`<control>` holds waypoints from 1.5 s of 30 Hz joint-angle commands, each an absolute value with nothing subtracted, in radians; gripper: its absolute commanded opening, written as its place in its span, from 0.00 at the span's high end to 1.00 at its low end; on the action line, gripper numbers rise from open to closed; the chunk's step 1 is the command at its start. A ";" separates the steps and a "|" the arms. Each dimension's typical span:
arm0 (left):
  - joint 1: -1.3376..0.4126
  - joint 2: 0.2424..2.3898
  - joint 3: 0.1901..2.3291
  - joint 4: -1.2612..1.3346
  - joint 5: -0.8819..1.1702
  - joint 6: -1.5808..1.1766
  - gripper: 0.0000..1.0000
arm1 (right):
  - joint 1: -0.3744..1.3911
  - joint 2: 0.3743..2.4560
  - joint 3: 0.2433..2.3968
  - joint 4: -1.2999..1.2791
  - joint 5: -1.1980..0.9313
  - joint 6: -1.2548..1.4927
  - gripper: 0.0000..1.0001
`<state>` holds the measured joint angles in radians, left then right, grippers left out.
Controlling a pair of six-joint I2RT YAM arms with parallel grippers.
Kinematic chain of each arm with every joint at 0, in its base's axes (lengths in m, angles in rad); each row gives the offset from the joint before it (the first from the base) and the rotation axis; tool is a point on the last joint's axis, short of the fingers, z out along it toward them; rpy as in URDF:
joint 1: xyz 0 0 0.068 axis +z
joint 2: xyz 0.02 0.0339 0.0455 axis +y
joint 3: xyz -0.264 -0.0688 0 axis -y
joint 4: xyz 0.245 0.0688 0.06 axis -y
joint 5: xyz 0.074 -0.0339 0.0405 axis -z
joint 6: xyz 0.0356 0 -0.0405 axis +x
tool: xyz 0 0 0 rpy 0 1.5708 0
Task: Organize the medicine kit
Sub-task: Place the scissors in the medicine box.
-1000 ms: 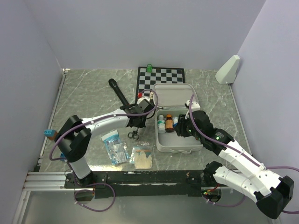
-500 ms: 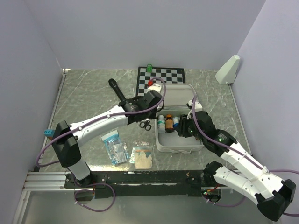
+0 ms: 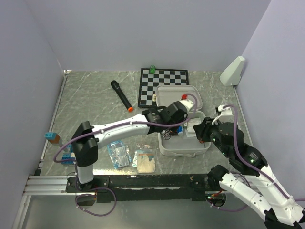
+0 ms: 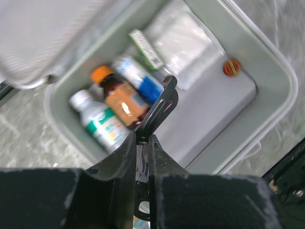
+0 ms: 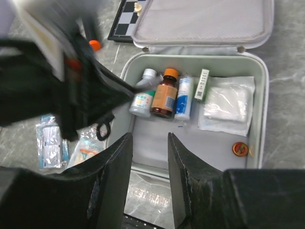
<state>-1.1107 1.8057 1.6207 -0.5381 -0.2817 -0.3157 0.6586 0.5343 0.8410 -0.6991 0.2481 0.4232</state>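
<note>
We look down on the whole worktop [image 3: 90,100] from high behind its near edge. Our two wrist cameras hang close over the open medicine kit [image 3: 177,94], whose tray all three views share.

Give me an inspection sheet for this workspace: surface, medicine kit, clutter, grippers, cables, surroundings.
Surface: grey marbled table.
Job's things: medicine kit open, holding bottles, gauze packet, small tin.
Clutter: chessboard, microphone, plastic packets outside the kit.
Grippers: left gripper shut on scissors above the kit; right gripper open, empty.
Cables: purple cables along both arms.
Surroundings: pale walls; white wedge in the far right corner.
</note>
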 commanded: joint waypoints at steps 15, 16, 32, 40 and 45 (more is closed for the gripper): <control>-1.172 2.013 1.663 -0.311 -0.159 0.063 0.74 | 0.664 0.454 0.916 -0.824 0.337 0.426 0.57; -1.172 2.014 1.669 -0.325 -0.166 0.057 0.68 | 0.664 0.453 0.919 -0.827 0.341 0.425 0.57; -1.161 1.452 1.307 -0.435 -0.725 -0.438 0.10 | 0.664 0.474 0.816 -0.729 0.278 0.428 0.57; -1.149 1.110 0.886 -0.643 -0.724 -1.072 0.04 | 0.664 0.566 0.724 -0.612 0.189 0.433 0.57; -1.131 0.884 0.677 -0.541 -0.692 -1.199 0.07 | 0.664 0.664 0.701 -0.588 0.160 0.423 0.58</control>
<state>-1.1488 1.0348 0.7620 -0.5846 -0.6971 -0.9791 0.6609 0.5991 0.7113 -0.6621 0.1970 0.4294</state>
